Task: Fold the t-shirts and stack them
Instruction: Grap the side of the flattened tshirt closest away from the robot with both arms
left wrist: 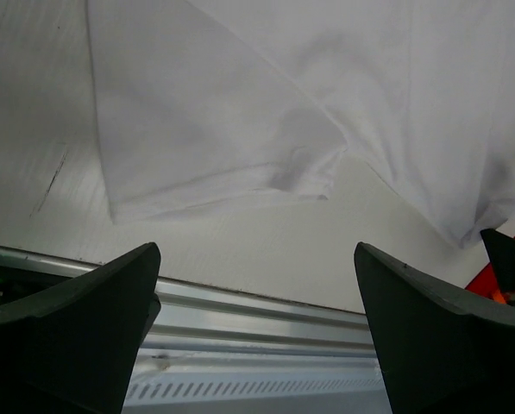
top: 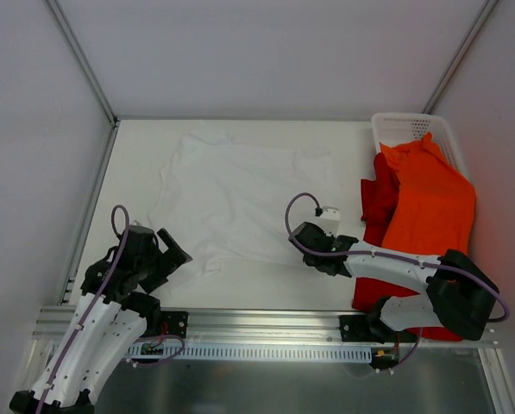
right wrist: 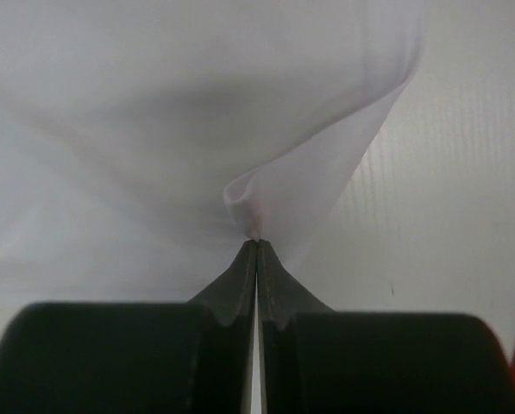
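The white t-shirt (top: 240, 194) lies spread and wrinkled on the table's middle. My right gripper (top: 306, 235) is shut on its near right edge; the right wrist view shows a pinched fold of white cloth (right wrist: 274, 190) at the closed fingertips (right wrist: 257, 246). My left gripper (top: 172, 252) is open and empty just off the shirt's near left corner (left wrist: 300, 168), above the table's front edge. The orange t-shirt (top: 430, 207) lies draped over the basket's near end on the right, with the red t-shirt (top: 378, 198) under it.
A white plastic mesh basket (top: 408, 129) stands at the back right. A metal rail (top: 266, 323) runs along the table's near edge; it also shows in the left wrist view (left wrist: 257, 323). White walls enclose the left, back and right.
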